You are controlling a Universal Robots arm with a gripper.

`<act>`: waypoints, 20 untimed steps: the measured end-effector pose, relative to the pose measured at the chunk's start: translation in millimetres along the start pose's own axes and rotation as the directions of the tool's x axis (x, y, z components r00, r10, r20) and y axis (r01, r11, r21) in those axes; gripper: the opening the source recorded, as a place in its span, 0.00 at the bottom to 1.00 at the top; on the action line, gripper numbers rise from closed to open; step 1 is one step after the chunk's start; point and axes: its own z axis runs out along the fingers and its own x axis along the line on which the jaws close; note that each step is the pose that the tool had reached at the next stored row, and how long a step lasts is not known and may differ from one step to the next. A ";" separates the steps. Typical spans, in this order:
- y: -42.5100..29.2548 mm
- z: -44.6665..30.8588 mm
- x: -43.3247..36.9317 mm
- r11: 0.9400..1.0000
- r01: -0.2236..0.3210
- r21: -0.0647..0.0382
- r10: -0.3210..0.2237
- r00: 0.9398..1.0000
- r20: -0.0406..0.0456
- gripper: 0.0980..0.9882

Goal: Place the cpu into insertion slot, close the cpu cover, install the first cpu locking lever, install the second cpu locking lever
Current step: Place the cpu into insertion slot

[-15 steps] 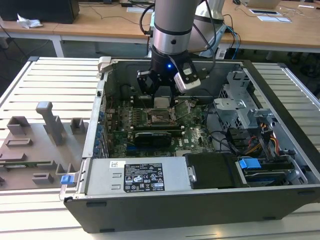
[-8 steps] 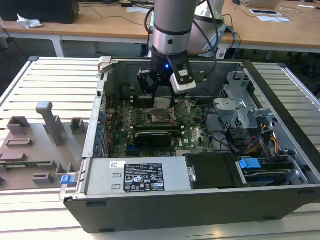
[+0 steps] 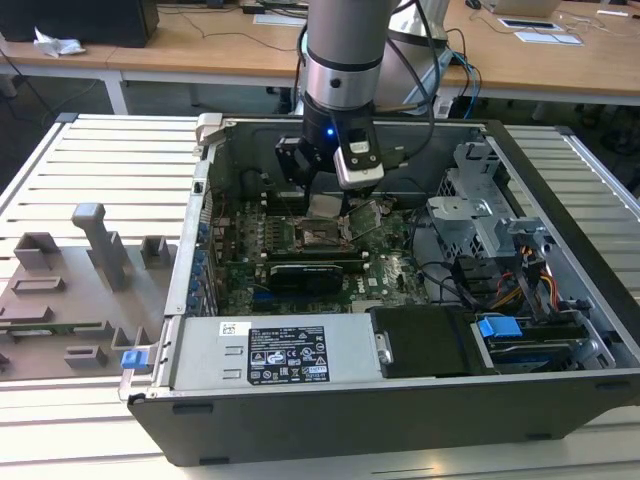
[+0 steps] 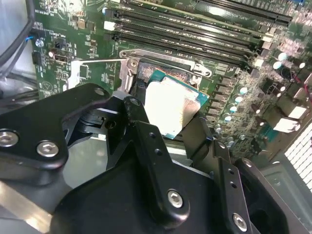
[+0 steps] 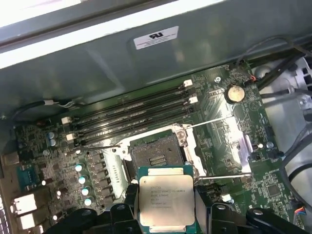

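Exterior view: your tool (image 3: 327,204) hangs inside the open computer case (image 3: 350,425), which stands on the slatted worktop (image 3: 100,160). It is low over the green motherboard (image 3: 392,268).
Second wrist view: the black fingers (image 4: 146,146) are clamped on opposite edges of the cpu (image 4: 170,105) and hold it clear of the board.
First wrist view: the insertion slot (image 5: 156,152) lies bare, and you have the chip at its near rim, not seated. The cpu cover (image 5: 246,152) is swung open beside the slot.
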 end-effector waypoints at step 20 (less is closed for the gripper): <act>-0.1 0.9 0.0 0.970 -0.243 -0.003 0.243 0.970 0.021 0.50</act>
